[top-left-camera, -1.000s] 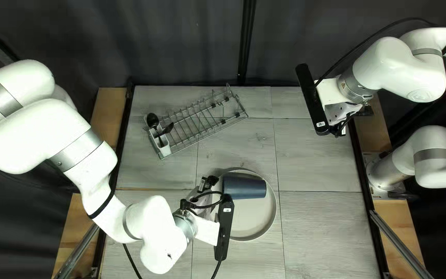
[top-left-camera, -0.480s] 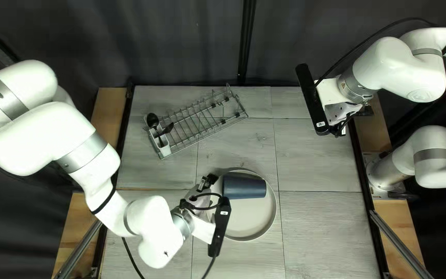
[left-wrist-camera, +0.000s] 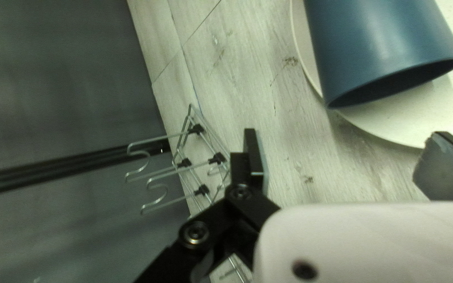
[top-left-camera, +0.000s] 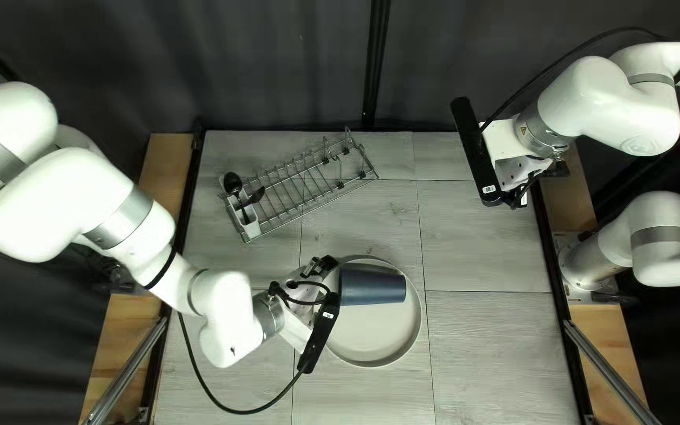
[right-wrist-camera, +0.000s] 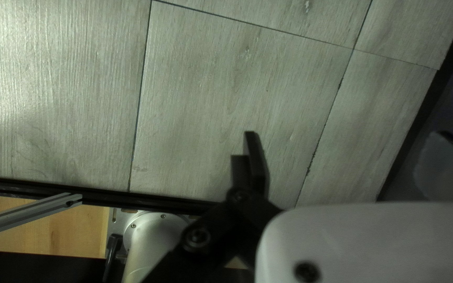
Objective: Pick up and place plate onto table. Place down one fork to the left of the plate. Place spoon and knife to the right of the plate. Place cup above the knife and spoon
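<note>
My left gripper (top-left-camera: pixel 322 267) is just left of the blue cup (top-left-camera: pixel 373 284), which lies on its side on the pale plate (top-left-camera: pixel 371 340) in the top left view. From the left wrist, the left gripper (left-wrist-camera: pixel 349 162) is open with nothing between its fingers; the cup (left-wrist-camera: pixel 378 47) and plate (left-wrist-camera: pixel 394 126) are ahead, the cup's mouth facing the gripper. Black utensils, one a spoon (top-left-camera: pixel 232 183), are in a white holder (top-left-camera: pixel 251 227); their other types are unclear. My right gripper (top-left-camera: pixel 526 193) hangs at the table's far right, and its wrist view shows the gripper (right-wrist-camera: pixel 349 162) open and holding nothing.
A wire dish rack (top-left-camera: pixel 304 185) stands at the back left of the table, carrying the white holder at its left end. It also shows beyond one finger in the left wrist view. Bare table (top-left-camera: pixel 489 346) extends right of the plate. A dark curtain hangs behind.
My left arm's wrist has drawn back toward the upper left of the top left view, its black camera bar turning more slanted. Cup, plate, rack and right arm have stayed still.
</note>
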